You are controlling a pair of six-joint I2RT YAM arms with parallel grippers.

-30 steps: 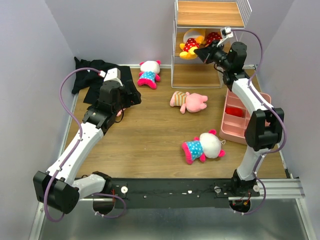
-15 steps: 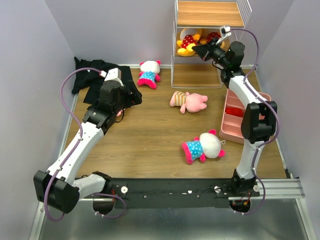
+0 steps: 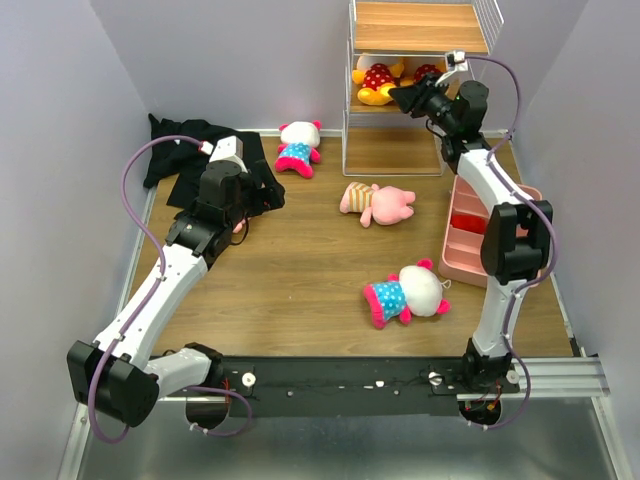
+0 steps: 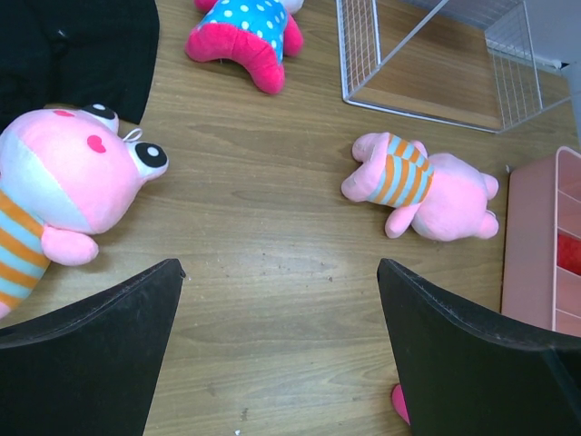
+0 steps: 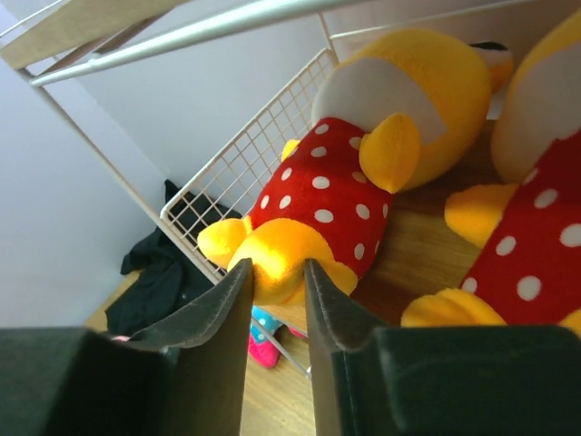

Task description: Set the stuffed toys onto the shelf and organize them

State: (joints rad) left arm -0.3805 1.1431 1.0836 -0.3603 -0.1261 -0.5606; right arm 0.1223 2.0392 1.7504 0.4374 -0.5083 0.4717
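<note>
From above, the right gripper reaches into the shelf, where two yellow toys lie on the middle board. The left wrist view shows wide-open, empty jaws over the desk near a pink striped toy. The right wrist view shows its jaws nearly closed, holding nothing.

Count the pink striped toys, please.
2. One toy lies on the table centre, before the shelf. The other lies under the left arm, beside the black cloth. More may be hidden.
</note>
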